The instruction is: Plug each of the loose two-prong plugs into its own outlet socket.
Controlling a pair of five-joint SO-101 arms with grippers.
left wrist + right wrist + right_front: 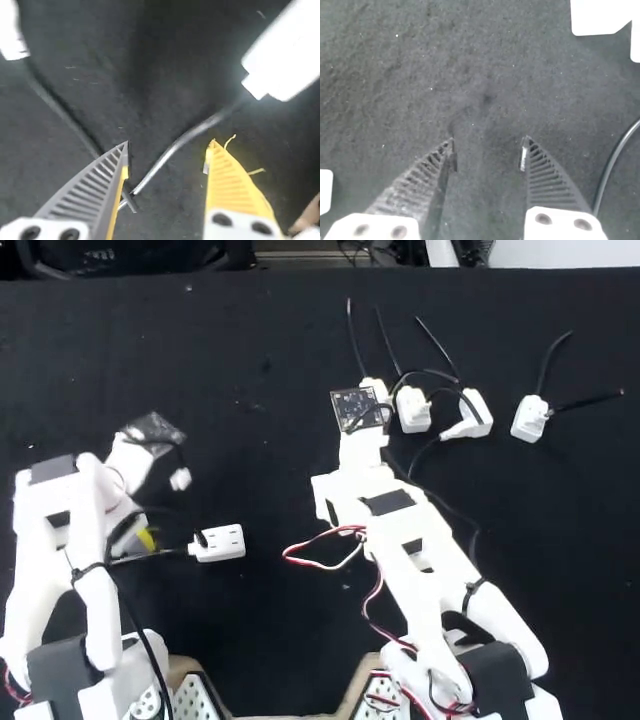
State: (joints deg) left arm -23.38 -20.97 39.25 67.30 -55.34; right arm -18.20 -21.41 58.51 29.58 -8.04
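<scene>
A white socket block (218, 542) lies on the black cloth at the left, its black cable (165, 553) running toward my left gripper (148, 538). In the left wrist view that gripper (167, 155) is open, with the cable (175, 150) lying between its fingers and the white block (285, 55) just beyond them. Four white plugs and sockets (413, 408) (475, 412) (530, 420) with black cables sit at the back right. My right gripper (487, 150) is open over bare cloth, with a white block (600, 17) ahead of it. In the high view it sits under its camera board (358, 408).
A black cloth (250, 360) covers the whole table. Red and white wires (320, 550) loop out from the right arm. A black cable (615, 160) curves beside the right gripper. Another white piece (10, 30) lies off to one side of the left gripper.
</scene>
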